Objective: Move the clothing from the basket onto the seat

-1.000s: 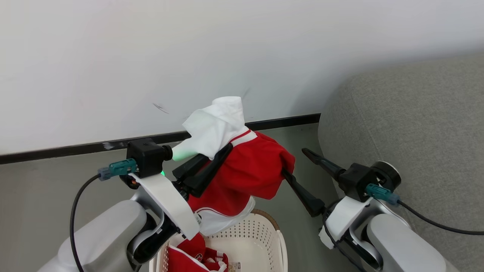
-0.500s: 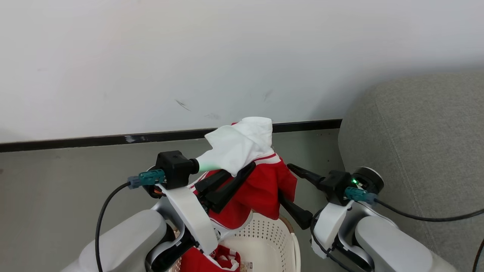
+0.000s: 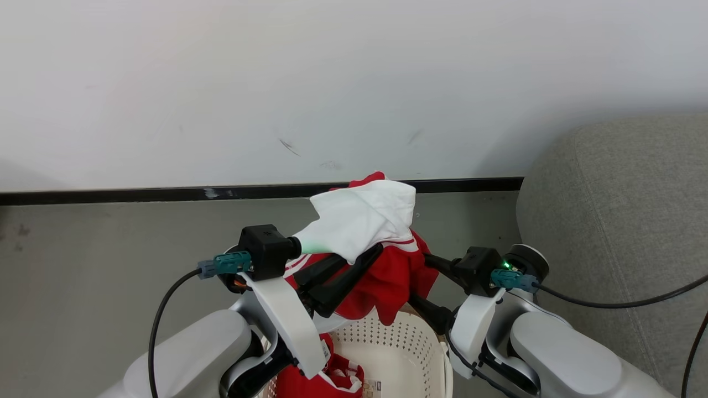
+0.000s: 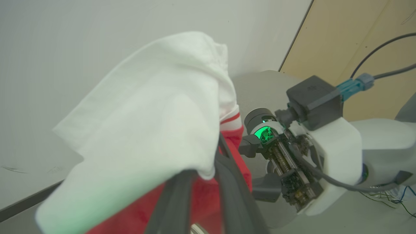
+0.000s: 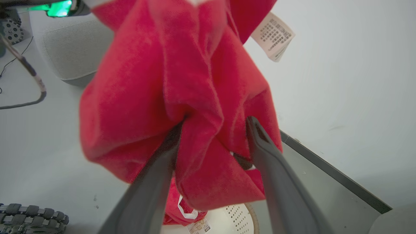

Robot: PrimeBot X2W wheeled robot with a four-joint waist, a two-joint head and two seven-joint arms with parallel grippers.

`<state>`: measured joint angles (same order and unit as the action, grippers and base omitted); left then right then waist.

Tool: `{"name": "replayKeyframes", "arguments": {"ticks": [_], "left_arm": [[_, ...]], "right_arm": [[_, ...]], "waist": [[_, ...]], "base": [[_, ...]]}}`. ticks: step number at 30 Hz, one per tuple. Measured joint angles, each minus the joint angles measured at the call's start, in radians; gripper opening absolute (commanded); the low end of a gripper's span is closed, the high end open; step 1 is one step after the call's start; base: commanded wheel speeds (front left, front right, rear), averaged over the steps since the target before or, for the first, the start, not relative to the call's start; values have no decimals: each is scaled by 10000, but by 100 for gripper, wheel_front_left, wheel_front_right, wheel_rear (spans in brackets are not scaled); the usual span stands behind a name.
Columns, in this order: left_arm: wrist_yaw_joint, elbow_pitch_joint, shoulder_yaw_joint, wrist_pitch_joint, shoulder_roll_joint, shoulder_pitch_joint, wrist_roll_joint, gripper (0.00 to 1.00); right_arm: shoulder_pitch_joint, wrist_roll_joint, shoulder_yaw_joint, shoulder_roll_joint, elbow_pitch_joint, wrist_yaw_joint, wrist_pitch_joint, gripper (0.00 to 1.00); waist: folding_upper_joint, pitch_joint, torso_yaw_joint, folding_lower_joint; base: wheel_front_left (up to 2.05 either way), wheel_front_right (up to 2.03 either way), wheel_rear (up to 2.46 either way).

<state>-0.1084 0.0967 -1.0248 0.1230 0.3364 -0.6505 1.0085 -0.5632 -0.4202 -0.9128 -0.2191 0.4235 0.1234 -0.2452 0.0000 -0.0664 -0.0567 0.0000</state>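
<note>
— Now, where is the red-and-white garment (image 3: 387, 276) hanging?
— It is hanging in the air above the cream laundry basket (image 3: 409, 342), between the 2 arms, with the grey sofa (image 3: 619, 221) waiting off to the robot's right. A 2nd red garment (image 3: 337, 378) is lying in the basket.
— Who is holding it?
— The left gripper (image 3: 365, 260) is clamping it. Its 2 dark fingers are pressing close together with cloth pinched between them, and the white panel (image 3: 362, 221) is draping over their tips. The right gripper (image 5: 217, 125) is standing spread wide, its fingers straddling a bunch of red fabric without pinching it.
— How is it going to handle?
— Probably light, limp and floppy, sagging wherever nothing is supporting it. It is looking unbreakable, though loose ends could be snagging on the basket rim. The right fingers are sitting around a thick fold of the red body, which is looking like a fair 2nd hold, close to the left pinch.
— Which way is it pointing?
— It is bunching, so the shape is hard to read. Its long axis seems to be running from the white panel, up toward the wall (image 3: 332, 83), down to the red hem dangling over the basket. A care label (image 5: 273, 35) is sticking out near the top of the right wrist view.
</note>
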Motion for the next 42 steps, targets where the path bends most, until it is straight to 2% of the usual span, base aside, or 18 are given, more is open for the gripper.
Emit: {"name": "replayKeyframes", "arguments": {"ticks": [2,11,18,19,20,21,22,23,34,42], "left_arm": [[-2,27,-19,0,-19,-7,0,0],[-10,94,-21,0,-25,-117,4,0],[-12,328,-10,2,77,-118,15,0],[-12,353,-8,4,81,-118,15,18],[-12,374,-2,4,86,-118,15,47],[-12,393,8,6,90,-118,15,84],[-12,407,23,13,94,-118,15,97],[-10,414,44,15,100,-118,15,100],[-6,520,90,102,140,-117,27,100],[-8,516,52,161,132,-106,27,100]], "right_arm": [[0,-107,-69,0,75,0,-4,0],[-206,-520,-316,19,148,0,-15,0],[-206,-640,-50,-153,251,0,-25,0],[-206,-642,-36,-165,263,2,-25,0],[-206,-646,-25,-171,270,0,-25,0],[-206,-671,-19,-176,276,2,-25,0],[-205,-715,8,-182,282,2,-25,0],[-203,-740,81,-192,278,0,-25,0],[-135,-702,1478,-479,-155,0,-25,0],[424,-291,2915,-828,-591,0,-27,0]], "waist": [[0,4,-35,0],[0,1,-16,0],[0,1,84,0],[0,3,100,0],[0,6,116,0],[0,9,133,0],[0,12,150,0],[0,15,168,0],[0,26,403,0],[0,38,645,0]], "base": [[0,0,0],[0,0,0],[0,0,0],[0,0,0],[0,0,0],[0,0,0],[0,0,0],[0,0,0],[0,0,0],[0,0,0]]}}
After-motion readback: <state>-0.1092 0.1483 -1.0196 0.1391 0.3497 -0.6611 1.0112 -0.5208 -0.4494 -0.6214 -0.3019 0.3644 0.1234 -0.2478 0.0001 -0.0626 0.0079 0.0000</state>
